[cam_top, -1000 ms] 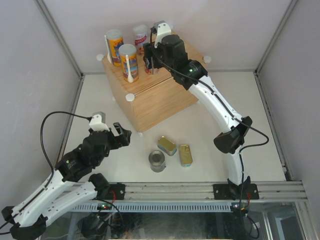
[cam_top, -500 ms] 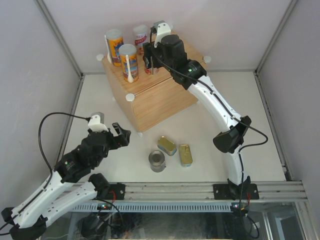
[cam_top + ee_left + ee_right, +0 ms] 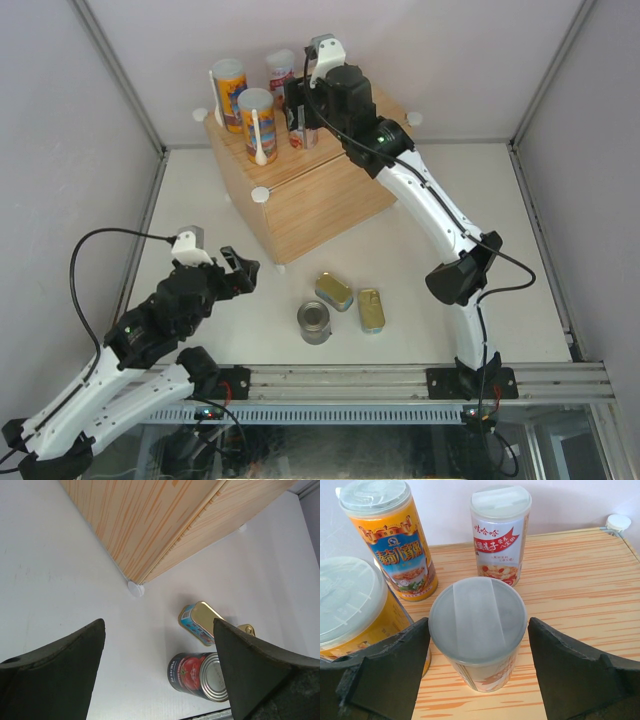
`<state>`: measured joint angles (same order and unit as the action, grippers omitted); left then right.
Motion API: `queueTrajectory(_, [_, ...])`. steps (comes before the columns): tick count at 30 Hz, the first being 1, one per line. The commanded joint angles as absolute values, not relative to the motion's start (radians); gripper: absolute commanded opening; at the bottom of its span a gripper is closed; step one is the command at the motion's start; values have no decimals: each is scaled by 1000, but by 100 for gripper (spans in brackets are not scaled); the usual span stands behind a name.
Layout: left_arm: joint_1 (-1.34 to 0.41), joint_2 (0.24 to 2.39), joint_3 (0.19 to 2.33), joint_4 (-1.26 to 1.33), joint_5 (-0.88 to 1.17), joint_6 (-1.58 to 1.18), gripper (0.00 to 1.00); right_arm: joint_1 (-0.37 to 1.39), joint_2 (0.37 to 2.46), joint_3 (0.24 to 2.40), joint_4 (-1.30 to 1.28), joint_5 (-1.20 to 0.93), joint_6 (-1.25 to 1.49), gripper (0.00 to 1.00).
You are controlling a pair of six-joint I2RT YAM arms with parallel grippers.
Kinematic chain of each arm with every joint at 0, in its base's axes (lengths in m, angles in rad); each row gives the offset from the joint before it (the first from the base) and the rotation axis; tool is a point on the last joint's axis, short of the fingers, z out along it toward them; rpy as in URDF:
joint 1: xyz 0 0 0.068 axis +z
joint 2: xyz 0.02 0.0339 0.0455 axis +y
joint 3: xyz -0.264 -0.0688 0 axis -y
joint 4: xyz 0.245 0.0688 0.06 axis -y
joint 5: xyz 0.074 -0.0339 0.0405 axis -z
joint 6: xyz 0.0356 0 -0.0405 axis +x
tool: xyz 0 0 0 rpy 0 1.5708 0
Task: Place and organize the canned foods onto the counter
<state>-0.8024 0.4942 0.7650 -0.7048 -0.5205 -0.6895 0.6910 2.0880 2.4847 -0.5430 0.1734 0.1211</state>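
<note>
On the wood-grain counter (image 3: 320, 190) stand two orange-blue tubes (image 3: 229, 92) (image 3: 257, 122) and two white-red tubes (image 3: 281, 72). My right gripper (image 3: 478, 645) is open around the nearer white-red tube (image 3: 477, 625), which stands upright with a gap on each side. On the table lie a dark-blue can (image 3: 316, 323) and two gold-teal tins (image 3: 335, 291) (image 3: 371, 309). My left gripper (image 3: 240, 268) hangs open and empty over the table, left of the can (image 3: 200, 675) and tin (image 3: 200, 622).
White round caps (image 3: 260, 194) mark the counter's corners, with one foot (image 3: 135, 588) on the table. The right half of the counter top (image 3: 580, 580) is bare wood. Grey walls enclose the table, and a metal rail (image 3: 400, 380) runs along its near edge.
My right gripper's jaws have widened away from the nearer white-red tube, which stays standing on the counter. The left arm has drifted slightly left.
</note>
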Motion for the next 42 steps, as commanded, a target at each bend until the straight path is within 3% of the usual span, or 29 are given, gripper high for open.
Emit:
queueTrajectory(1, [-798,480,750,-693,-528,-688,93,686,2086,2526,-489,168,140,78])
queueTrajectory(21, [-798,482,744,-684,-523,-686,92,720,1927,2336,-404,221,82,79])
queueTrajectory(30, [-798,483,744,-684,-527,-686,93,735,1803,2154,-326,227,75,77])
queueTrajectory(33, [-798,485,744,-683,-526,-686,93,741,1754,2059,-280,228,81,67])
queueTrajectory(37, [-798,497,747,-677,-523,-683,92,747,1736,1992,-256,229,87,27])
queueTrajectory(42, [-798,508,755,-673,-525,-678,92,747,1758,1985,-253,215,102,21])
